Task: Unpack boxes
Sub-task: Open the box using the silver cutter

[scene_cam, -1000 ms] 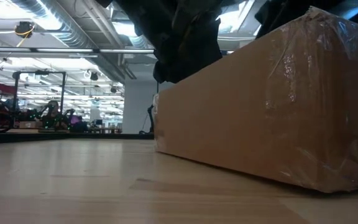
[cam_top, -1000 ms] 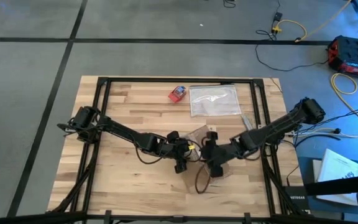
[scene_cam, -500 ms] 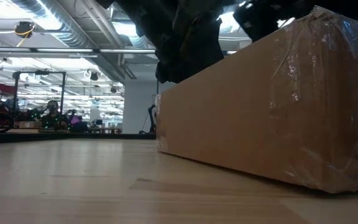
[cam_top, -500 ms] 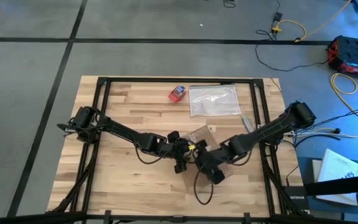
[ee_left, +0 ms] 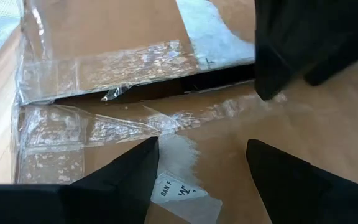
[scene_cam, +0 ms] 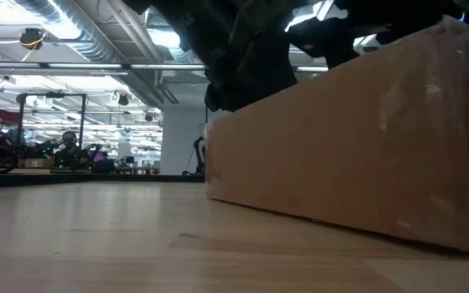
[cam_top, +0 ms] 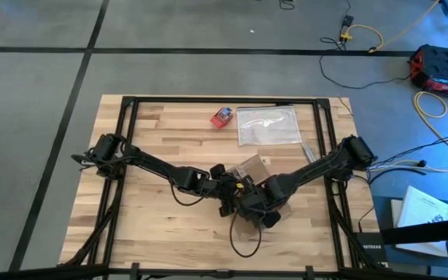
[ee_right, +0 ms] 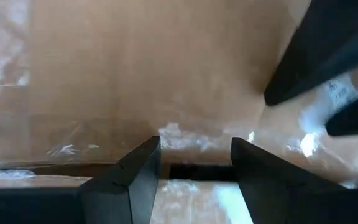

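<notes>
The brown cardboard box lies on the table at centre, its flaps down and crossed by shiny tape; both arms cover most of it. My left gripper stands open, slanting down over the taped top next to a white label. My right gripper is open and points almost straight down, with its fingers spaced along the dark slit between the flaps. In the low view the box fills the right half, and the arms hang dark above it. My left gripper has its fingertips low on the near flap beside the taped seam, slanting down from the table's left; whether they touch the cardboard I cannot tell. My right gripper comes from above with one finger at the slit's edge; I cannot tell whether it touches.
A small red-and-blue object and a clear plastic bag lie at the table's far side. A black frame runs around the tabletop. A dark cable loop hangs near the front edge.
My right gripper has sunk a little. It has also tipped over to point nearly straight down and has rolled. In the low view the box's right end has shifted.
</notes>
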You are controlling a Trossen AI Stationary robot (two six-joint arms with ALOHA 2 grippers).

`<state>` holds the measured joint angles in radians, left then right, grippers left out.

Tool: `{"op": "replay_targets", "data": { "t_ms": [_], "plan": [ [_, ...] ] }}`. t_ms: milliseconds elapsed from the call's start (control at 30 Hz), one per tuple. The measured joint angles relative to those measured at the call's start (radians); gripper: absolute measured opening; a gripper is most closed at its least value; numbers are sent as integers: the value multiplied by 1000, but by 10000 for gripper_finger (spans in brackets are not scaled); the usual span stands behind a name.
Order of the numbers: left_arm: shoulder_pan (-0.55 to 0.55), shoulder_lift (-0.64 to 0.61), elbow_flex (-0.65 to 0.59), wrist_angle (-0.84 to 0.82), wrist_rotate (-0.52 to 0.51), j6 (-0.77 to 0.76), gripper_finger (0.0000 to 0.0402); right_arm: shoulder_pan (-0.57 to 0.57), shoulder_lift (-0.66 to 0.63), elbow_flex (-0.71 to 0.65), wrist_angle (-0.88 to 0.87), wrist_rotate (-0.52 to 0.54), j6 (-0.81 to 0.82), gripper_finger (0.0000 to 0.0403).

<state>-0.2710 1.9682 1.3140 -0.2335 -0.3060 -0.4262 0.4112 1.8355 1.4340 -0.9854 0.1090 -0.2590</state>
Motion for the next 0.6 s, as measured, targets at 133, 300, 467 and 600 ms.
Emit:
{"op": "replay_targets", "data": {
  "t_ms": [133,300,467,600],
  "plan": [
    [-2,0,0,3,-1,3,234,2,-1,46,-95,47,-11,182],
    [-2,0,0,2,2,7,234,1,-2,73,-208,71,-4,181],
    [-2,0,0,6,2,7,234,1,-2,73,-258,79,104,182],
    [-2,0,-1,12,2,-8,234,2,-2,73,-265,64,476,182]
  ]
}}
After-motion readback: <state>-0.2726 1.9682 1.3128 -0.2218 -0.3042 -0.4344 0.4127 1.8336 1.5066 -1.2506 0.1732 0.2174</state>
